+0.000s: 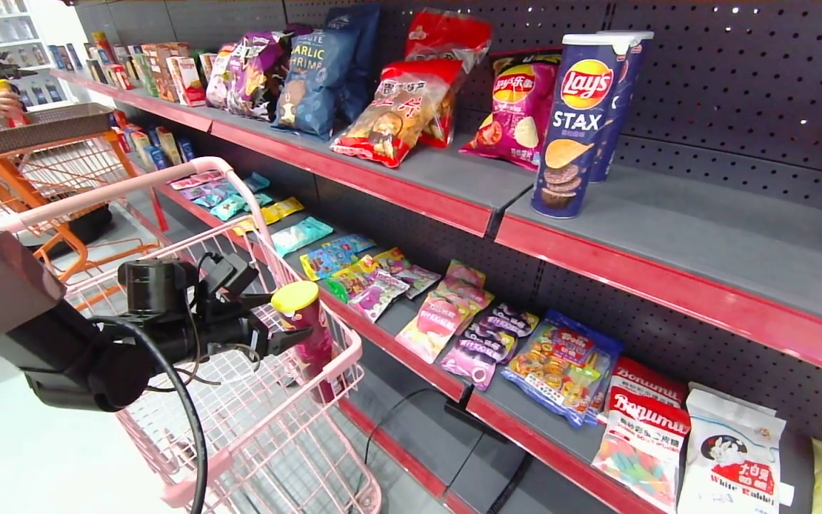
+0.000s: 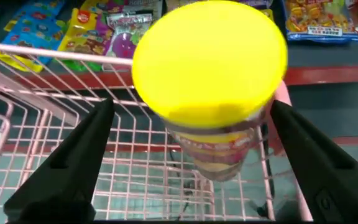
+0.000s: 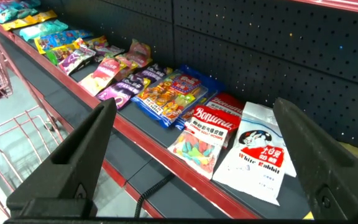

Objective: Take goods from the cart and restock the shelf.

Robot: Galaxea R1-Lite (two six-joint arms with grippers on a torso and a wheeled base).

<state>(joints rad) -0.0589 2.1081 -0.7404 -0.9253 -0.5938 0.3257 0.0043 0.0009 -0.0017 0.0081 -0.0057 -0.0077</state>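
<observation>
Left wrist view shows the left hand [image 2: 191,109] spread wide, fingers [image 2: 73,168] flanking the upright yellow-lidded can [image 2: 210,62] straight ahead, apparently not yet touching; the can stands in the cart [image 1: 348,353], at its corner beside the shelf [image 1: 668,228].

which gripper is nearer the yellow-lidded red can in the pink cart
Left. The left gripper sits open around the yellow-lidded red can; the right gripper is away, facing the shelved candy bags.

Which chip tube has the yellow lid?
The dark red tube standing in the pink cart. Its lid is yellow, while the two blue tubes up on the top shelf have white lids.
</observation>
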